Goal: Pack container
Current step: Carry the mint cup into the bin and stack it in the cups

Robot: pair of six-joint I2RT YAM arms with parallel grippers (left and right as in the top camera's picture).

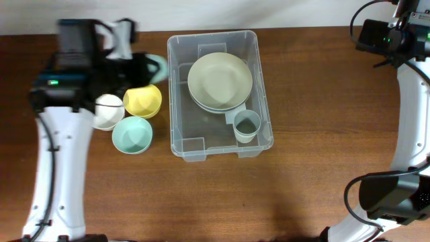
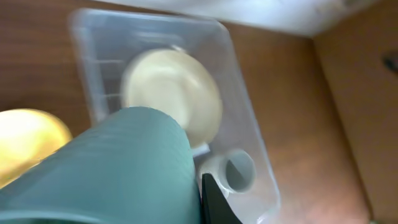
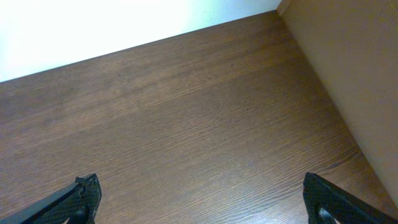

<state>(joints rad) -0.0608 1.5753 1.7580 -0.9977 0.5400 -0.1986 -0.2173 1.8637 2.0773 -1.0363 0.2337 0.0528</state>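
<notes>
You are at a robot lab bench, not a lived-in kitchen: a brown wooden table [image 1: 322,168] carries a white cabled left arm [image 1: 57,161] at nine o'clock and right arm [image 1: 411,114] at three, a plain white wall [image 3: 93,31] runs along twelve, and the homeware is pastel bowls [image 1: 142,99], a teal cup [image 2: 112,168] and a clear container [image 1: 176,87] at centre.

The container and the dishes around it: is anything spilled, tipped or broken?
Nothing stands out. In the container the plates lie flat in a stack and the small cup stands upright. The yellow bowl, white bowl and mint bowl left of it sit close together. The left fingers hold a teal cup.
</notes>
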